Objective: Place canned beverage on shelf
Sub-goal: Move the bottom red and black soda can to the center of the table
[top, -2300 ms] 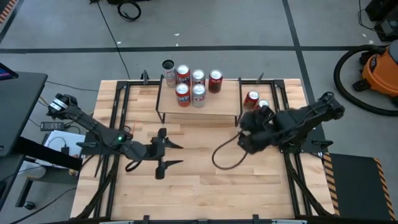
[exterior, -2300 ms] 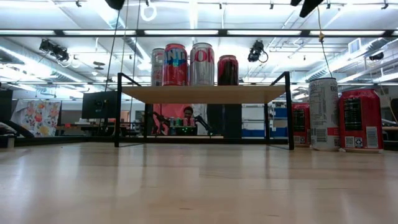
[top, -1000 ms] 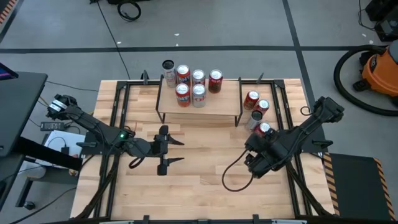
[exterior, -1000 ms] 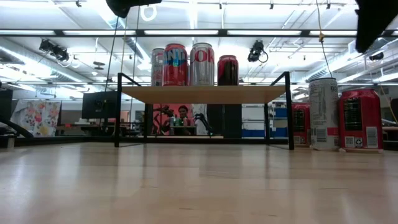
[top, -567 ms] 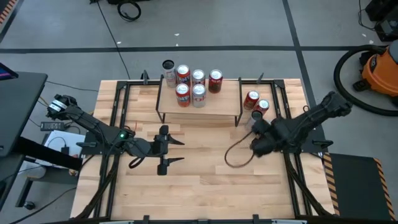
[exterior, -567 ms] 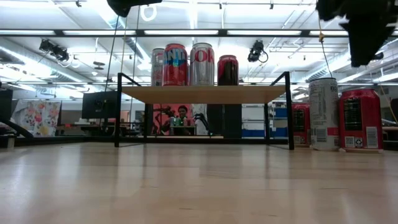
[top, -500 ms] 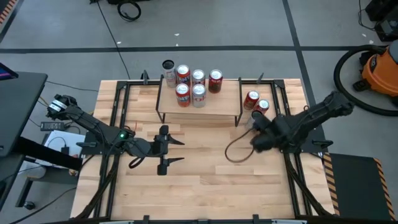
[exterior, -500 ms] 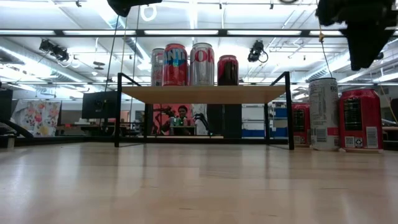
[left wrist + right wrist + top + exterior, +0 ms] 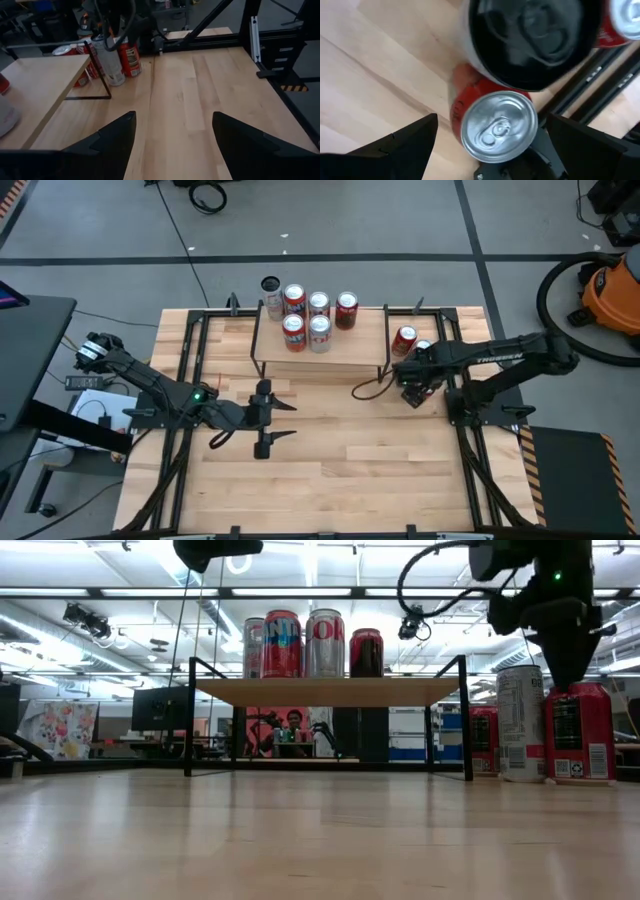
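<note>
The low light-wood shelf on black legs (image 9: 318, 345) carries six cans; my right jaws (image 9: 485, 135) stand open above a red aluminium can (image 9: 497, 125); my left jaws (image 9: 172, 135) stand open over the desk (image 9: 210, 95).

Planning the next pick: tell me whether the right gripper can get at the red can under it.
Probably yes: the right gripper hangs open above the red can, fingers on either side. A silver can stands close by.

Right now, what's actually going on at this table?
The robot is stocking cans onto the shelf, which already carries six. The right gripper hangs open directly above a red can standing on the table to the right of the shelf, among a few other cans; nothing is gripped yet. The left gripper waits open over the bare table in front of the shelf.
</note>
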Tool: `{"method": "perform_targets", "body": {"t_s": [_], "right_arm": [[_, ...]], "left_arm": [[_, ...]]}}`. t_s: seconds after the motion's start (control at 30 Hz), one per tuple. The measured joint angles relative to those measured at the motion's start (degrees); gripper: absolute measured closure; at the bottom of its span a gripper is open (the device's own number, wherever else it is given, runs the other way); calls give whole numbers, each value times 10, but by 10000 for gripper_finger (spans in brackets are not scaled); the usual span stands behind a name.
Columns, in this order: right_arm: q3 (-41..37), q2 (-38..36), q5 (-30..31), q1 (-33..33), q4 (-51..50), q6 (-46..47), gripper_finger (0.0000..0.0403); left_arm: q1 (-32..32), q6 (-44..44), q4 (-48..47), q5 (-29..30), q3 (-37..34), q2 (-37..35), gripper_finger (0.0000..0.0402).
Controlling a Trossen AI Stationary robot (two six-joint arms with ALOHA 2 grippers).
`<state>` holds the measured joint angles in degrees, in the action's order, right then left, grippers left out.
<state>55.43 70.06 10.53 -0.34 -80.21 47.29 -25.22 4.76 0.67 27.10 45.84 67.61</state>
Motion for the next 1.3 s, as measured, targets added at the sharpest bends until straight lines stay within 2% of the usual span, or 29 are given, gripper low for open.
{"method": "perform_targets", "body": {"t_s": [0.2, 0.37, 0.47, 0.6, 0.8, 1.3], "right_arm": [[-19, 0, -3, -22, 5, -23, 21], [-47, 0, -36, -35, 51, -46, 23], [-66, 2, -47, -41, 72, -54, 32], [-78, 1, -56, -38, 77, -46, 49], [-77, 1, -66, 0, 98, -12, 68], [-77, 1, -58, 120, 169, 118, 67]], "left_arm": [[-1, 18, -18, 0, 0, 0, 127], [-1, 32, -13, -10, 0, 0, 127], [-2, 35, -13, -34, 0, 0, 127], [-5, 32, -13, -38, 0, 0, 127], [-5, 32, -18, -37, 0, 0, 127], [0, 34, -22, -36, 0, 0, 127]]}}
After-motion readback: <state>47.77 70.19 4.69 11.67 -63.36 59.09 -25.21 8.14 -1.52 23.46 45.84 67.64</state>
